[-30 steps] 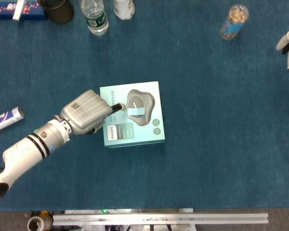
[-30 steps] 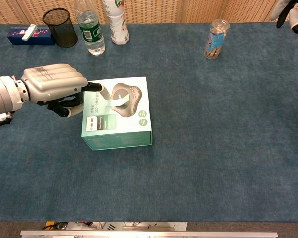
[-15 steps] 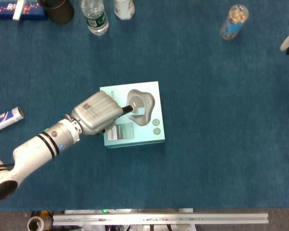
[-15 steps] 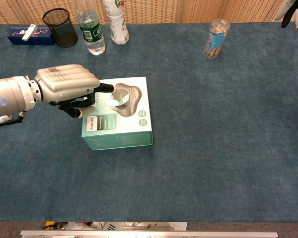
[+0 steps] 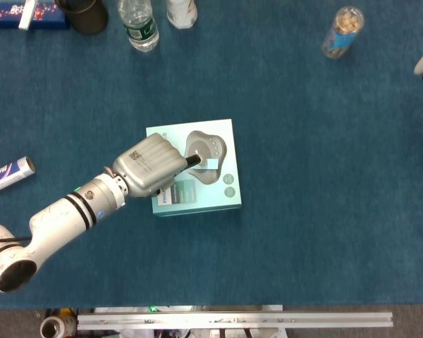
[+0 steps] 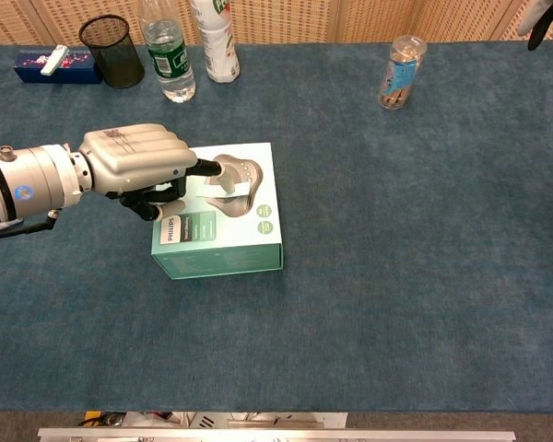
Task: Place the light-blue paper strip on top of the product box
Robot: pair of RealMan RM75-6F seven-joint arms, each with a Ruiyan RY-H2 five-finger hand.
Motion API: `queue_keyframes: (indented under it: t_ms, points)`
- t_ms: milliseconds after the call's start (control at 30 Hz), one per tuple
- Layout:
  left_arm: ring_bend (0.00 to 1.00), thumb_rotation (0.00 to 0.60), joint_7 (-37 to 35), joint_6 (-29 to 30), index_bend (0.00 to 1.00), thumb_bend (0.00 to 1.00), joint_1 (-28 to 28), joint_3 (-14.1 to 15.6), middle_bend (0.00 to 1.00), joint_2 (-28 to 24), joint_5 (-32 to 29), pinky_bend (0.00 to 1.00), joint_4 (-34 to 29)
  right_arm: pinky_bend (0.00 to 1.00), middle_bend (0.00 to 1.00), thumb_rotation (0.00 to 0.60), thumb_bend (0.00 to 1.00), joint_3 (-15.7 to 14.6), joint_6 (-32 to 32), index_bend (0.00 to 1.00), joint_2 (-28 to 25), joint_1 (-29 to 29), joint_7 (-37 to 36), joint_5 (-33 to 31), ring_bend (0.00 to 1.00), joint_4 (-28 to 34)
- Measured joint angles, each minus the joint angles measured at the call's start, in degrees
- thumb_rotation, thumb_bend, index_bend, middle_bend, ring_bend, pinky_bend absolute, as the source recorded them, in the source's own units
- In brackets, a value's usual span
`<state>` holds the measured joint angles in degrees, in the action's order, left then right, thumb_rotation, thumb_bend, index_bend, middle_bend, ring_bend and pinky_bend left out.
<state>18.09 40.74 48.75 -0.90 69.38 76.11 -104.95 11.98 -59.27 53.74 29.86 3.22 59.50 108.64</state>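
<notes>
Task progress: we judge the job nearly done, since the light-blue paper strip (image 5: pixel 206 164) already sits on the lid of the product box (image 5: pixel 225 189), over the printed picture of the device.
What is left: as we read it, the fingertip has yet to be lifted off the strip and the hand drawn clear.
Strip position: in the chest view the strip (image 6: pixel 223 189) shows as a straight, flat band under a pale fingertip, near the middle of the box top (image 6: pixel 258 241) and well inside its edges.
Left hand: our left hand (image 5: pixel 151 166) reaches in from the lower left, back of the hand up, covering the left part of the box lid.
Left fingers: the tips stand apart with one finger resting on the strip, so we take it as pressed down, not held in a pinch.
Left arm: the forearm (image 5: pixel 67 215) slopes down and away from the box toward the table's left edge.
Right hand: our right hand (image 6: pixel 548 20) shows only at the far right edge, well apart from the box; too little of it shows for us to tell how its fingers lie.
</notes>
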Motion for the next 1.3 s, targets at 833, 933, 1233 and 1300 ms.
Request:
queue_keyframes:
  t_ms: [833, 933, 1233, 1300]
  points:
    - [1.00, 0.600, -0.04, 2.11, 0.21, 0.82, -0.94, 1.49, 1.00, -1.66, -0.52, 1.00, -0.36, 0.88, 0.50, 0.600, 0.64, 0.28, -0.04, 0.45, 0.01, -0.44, -0.53, 0.62, 0.65, 0.15]
    - [1.00, 0.600, 0.11, 2.37, 0.21, 0.82, -1.16, 1.74, 1.00, -1.72, -0.28, 1.00, -0.38, 0.88, 0.50, 0.600, 0.64, 0.30, -0.04, 0.45, 0.06, -0.43, -0.46, 0.63, 0.65, 0.15]
    - [1.00, 0.600, 0.14, 2.21, 0.21, 0.82, -1.29, 2.07, 1.00, -1.58, -0.42, 1.00, 0.03, 0.88, 0.50, 0.600, 0.64, 0.30, -0.16, 0.45, 0.06, -0.64, -0.54, 0.65, 0.65, 0.25]
    - [1.00, 0.600, 0.14, 2.30, 0.21, 0.82, -1.34, 2.08, 1.00, -1.63, -0.40, 1.00, -0.03, 0.88, 0.50, 0.600, 0.64, 0.30, -0.14, 0.45, 0.05, -0.68, -0.63, 0.67, 0.65, 0.23]
